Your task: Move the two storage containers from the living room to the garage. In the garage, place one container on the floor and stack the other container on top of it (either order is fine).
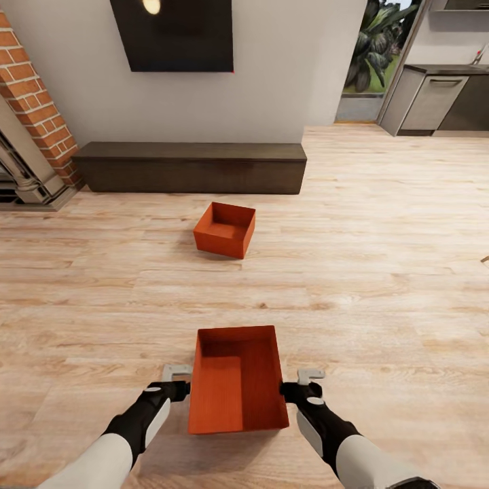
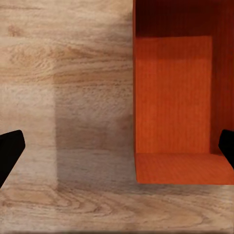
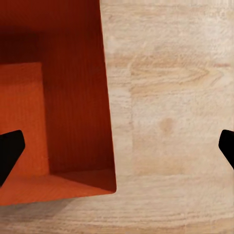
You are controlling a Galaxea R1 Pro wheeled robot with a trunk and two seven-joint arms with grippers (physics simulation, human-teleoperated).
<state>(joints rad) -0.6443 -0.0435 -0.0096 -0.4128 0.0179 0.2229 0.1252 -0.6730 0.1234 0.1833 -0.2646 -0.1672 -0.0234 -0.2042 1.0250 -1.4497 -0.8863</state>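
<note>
Two orange-red storage containers, one at lower centre (image 1: pixel 238 380) and one mid-frame (image 1: pixel 225 229), stand out against pale wood-plank flooring (image 1: pixel 380 285) with streaked grain. A dark brown bench (image 1: pixel 190 166), black screen (image 1: pixel 173 34), white wall (image 1: pixel 285 68) and red brick fireplace (image 1: pixel 34 102) fill the upper frame. Black-and-white arms end in a grey-fingered left hand (image 1: pixel 178 373) and right hand (image 1: pixel 310 375).

A black TV (image 1: pixel 173 34) hangs above a long dark bench (image 1: pixel 190 166); a brick fireplace (image 1: pixel 34 102) stands beside it, and what look like grey kitchen cabinets (image 1: pixel 435 102) stand farther off.

The head camera looks down and forward over the wood floor (image 1: pixel 380 258); both wrist cameras look closely down at the near orange bin (image 1: pixel 238 380).
</note>
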